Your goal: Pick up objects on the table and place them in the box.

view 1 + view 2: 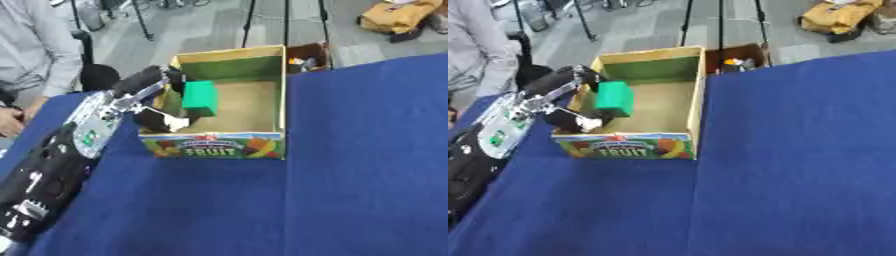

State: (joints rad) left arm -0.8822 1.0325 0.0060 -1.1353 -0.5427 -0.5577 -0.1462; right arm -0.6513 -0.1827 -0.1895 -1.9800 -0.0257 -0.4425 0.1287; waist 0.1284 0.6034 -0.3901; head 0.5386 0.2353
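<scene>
An open cardboard fruit box (214, 145) stands on the blue table (359, 170) at the upper middle. My left arm comes in from the lower left, and my left hand (156, 98) reaches over the box's left wall. A green block (200, 98) sits inside the box by that wall, above the floor, between the curled fingers above and the thumb (164, 120) below. The hand is shut on it. The box floor (249, 107) to the right of the block is bare. My right hand shows in neither view.
A small brown carton (308, 56) with small items stands just behind the box's far right corner. A person's sleeve (35, 50) is at the far left edge. A yellow bag (398, 15) lies on the floor beyond the table.
</scene>
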